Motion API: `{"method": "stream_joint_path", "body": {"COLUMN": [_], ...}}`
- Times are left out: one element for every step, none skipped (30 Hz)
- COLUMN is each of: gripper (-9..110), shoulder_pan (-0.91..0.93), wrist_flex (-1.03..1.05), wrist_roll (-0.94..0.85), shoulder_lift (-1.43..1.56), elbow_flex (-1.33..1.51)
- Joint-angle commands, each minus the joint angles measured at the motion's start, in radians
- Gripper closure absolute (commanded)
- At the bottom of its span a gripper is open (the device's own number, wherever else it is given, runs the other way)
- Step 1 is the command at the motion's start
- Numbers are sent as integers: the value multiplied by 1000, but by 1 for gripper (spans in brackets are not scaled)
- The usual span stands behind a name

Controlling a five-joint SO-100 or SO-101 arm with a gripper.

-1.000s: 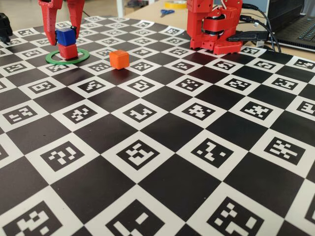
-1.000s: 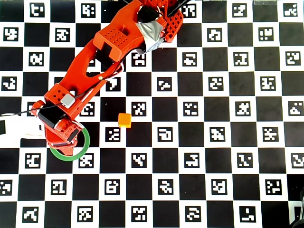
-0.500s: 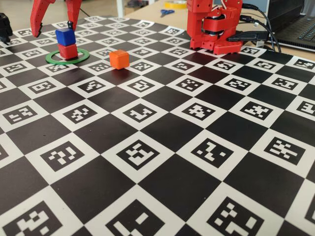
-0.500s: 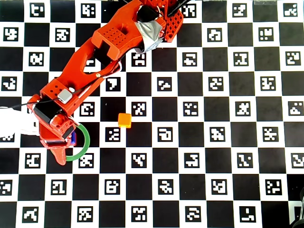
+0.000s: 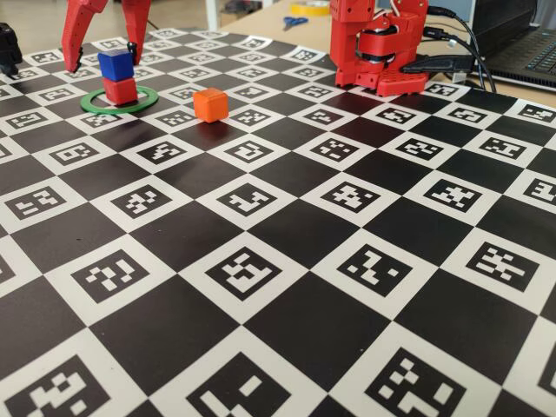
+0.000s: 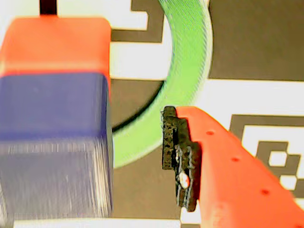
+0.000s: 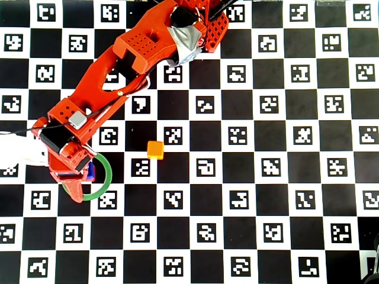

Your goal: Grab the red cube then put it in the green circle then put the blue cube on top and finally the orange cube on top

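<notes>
Two stacked cubes, blue cube [image 5: 115,63] topmost, sit between the open tool [image 5: 102,54] fingers.

The worktop [image 5: 287,226] is covered by a black-and-white checkerboard sheet with coded markers in its white squares. The green circle [image 5: 91,105] lies flat on it, with the red cube [image 5: 120,90] resting inside the ring. In the fixed view the orange cube [image 5: 210,104] sits on the sheet near the green circle, to its right. The arm's red base [image 5: 378,48] stands further right, at the sheet's far edge.
</notes>
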Motion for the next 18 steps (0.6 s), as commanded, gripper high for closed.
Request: {"method": "stream_joint_path", "body": {"gripper": [53,53,53,53,53,53,53,53,53,53,53,53,53,53,53,53,53,53], "shoulder_pan": [-2,-3,-5,-6,-9,-11,-14,-15,-18,-21,-25,-28,-29,-31,-32,-34,-35,-37], "wrist_flex": [97,97,97,97,97,97,97,97,97,97,97,97,97,97,97,97,97,97], "wrist_roll": [15,17,18,18,20,21,25,28,32,35,40,46,52,58,66,71,78,84], "shoulder_lift": [219,238,258,276,298,318,339,359,379,400,419,437,459,479,499,518,540,561], "elbow_flex": [12,25,38,54,71,89,107,126,141,160,175,189,206,218,232,245,259,272]}}
